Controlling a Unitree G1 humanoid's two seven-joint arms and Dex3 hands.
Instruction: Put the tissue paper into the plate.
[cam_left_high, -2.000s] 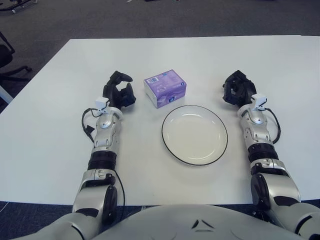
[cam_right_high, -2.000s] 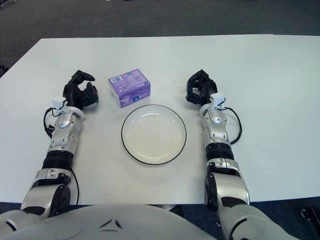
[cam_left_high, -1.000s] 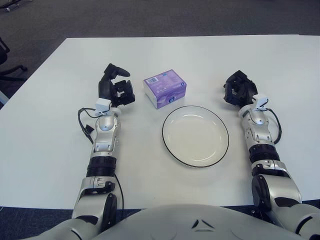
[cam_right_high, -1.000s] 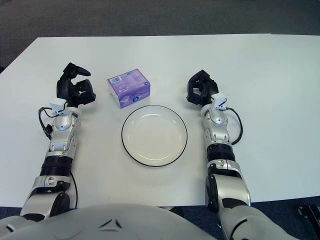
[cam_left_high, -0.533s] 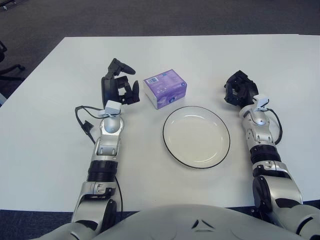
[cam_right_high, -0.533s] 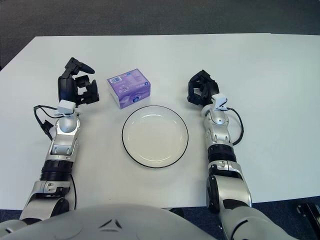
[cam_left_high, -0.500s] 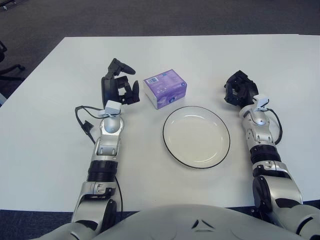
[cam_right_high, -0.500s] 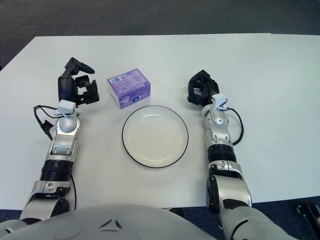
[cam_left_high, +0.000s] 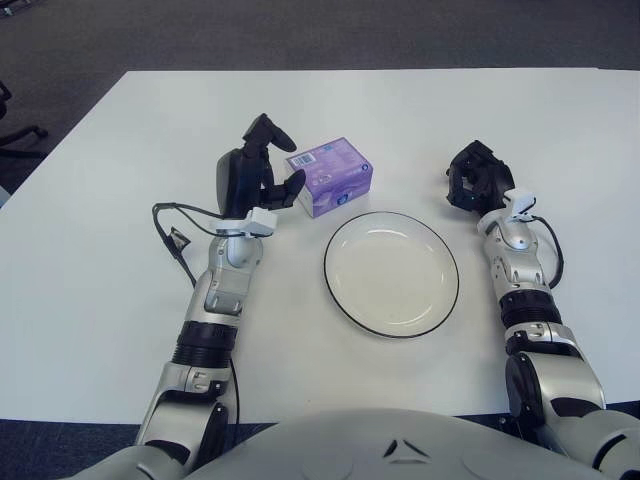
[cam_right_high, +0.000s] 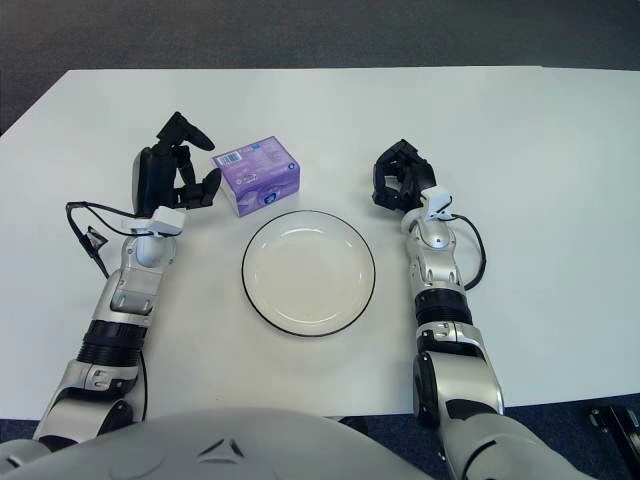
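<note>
A purple tissue pack (cam_left_high: 331, 176) lies on the white table just behind the white, dark-rimmed plate (cam_left_high: 391, 272), which holds nothing. My left hand (cam_left_high: 263, 172) is raised right beside the pack's left end, fingers spread open, one finger close to the pack's near-left corner; contact is not clear. My right hand (cam_left_high: 473, 186) shows to the right of the plate with its fingers curled and nothing in them.
The white table (cam_left_high: 90, 270) spreads wide on all sides. A black cable (cam_left_high: 172, 236) loops off my left forearm. Dark carpet lies beyond the table's far edge, with a chair base (cam_left_high: 12, 135) at the far left.
My left hand has swung to the right from the open table toward the tissue pack and now stands beside it with fingers spread. The right hand, pack and plate have not moved.
</note>
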